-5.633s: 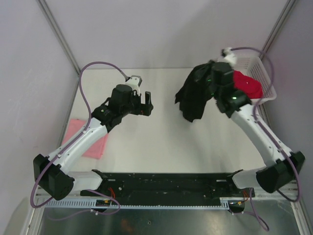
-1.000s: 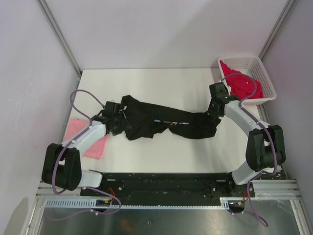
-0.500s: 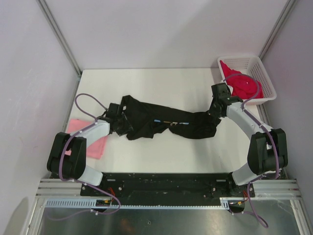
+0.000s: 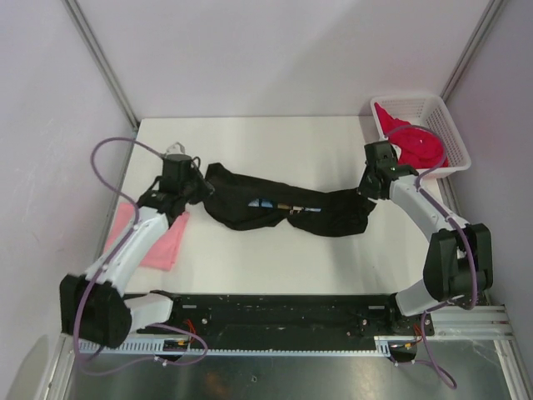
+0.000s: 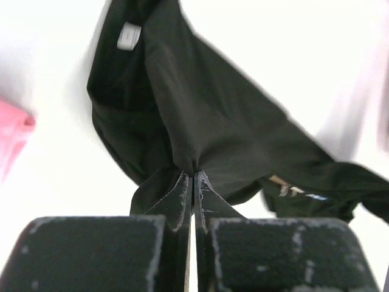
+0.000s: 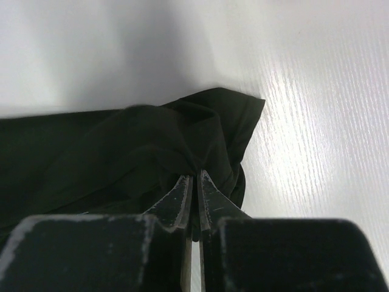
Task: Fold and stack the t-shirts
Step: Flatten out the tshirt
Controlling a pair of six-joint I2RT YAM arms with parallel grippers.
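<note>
- Top external view: black shirt (image 4: 321,218) lies twisted between the grippers.
- Left gripper (image 5: 193,174) and right gripper (image 6: 194,177) each clamp its cloth; an even outward pull should flatten it.

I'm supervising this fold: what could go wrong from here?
The left gripper and right gripper each pinch only a small bunch of the black t-shirt, so it may slip when stretched. The shirt lies twisted between them and may not spread flat. The left arm crosses the pink t-shirt and could drag it.
</note>
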